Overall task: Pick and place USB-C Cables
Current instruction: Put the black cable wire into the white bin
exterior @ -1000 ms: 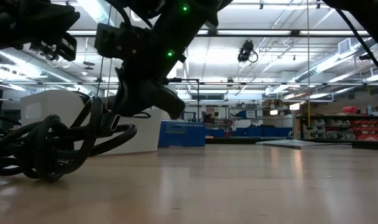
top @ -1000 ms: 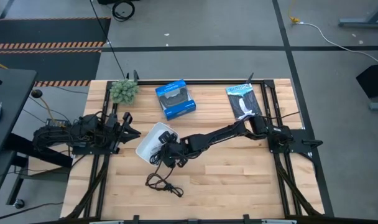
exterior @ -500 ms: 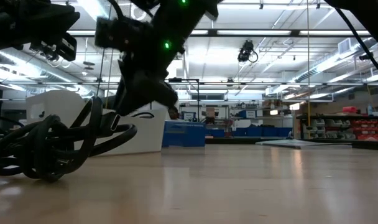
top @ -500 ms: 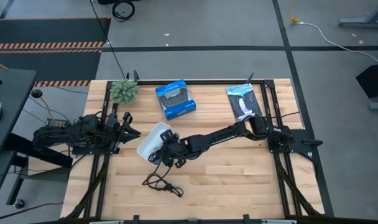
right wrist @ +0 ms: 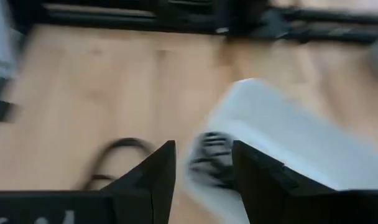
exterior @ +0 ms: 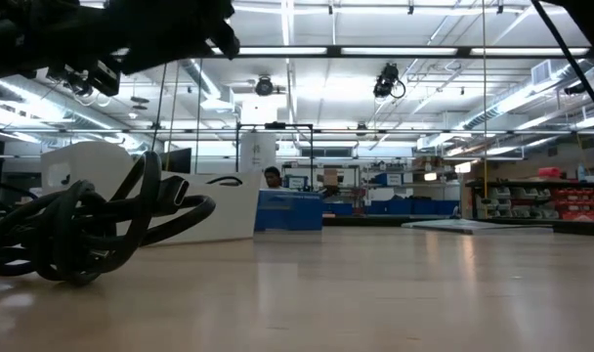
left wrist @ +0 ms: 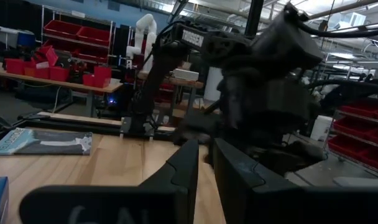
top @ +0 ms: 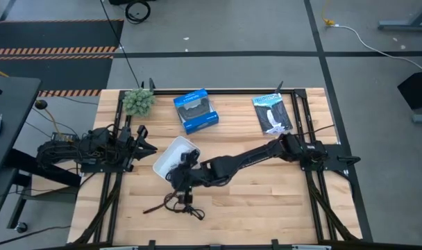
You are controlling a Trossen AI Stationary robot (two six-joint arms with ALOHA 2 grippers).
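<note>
A white tray point(top: 171, 151) near the table's middle left holds a black coiled USB-C cable point(top: 176, 161), seen also in the right wrist view point(right wrist: 209, 159). Another black USB-C cable point(top: 180, 203) lies as a loose coil on the wood nearer the front edge and fills the low view's left point(exterior: 72, 233). My right gripper point(top: 183, 178) hangs open between tray and loose cable, with nothing between its fingers point(right wrist: 204, 177). My left gripper point(left wrist: 206, 167) waits at the table's left side, its fingers a narrow slit apart and empty.
A blue box point(top: 196, 110) lies at the far middle and a black flat packet point(top: 272, 113) at the far right. A green tuft point(top: 138, 101) sits at the far left corner. Bare wood stretches across the near right of the table point(top: 266, 208).
My right gripper has moved from over the tray toward the table's near edge and now hangs between the tray and the loose cable. It has risen to the top left of the low view, where it showed before in front of the tray.
</note>
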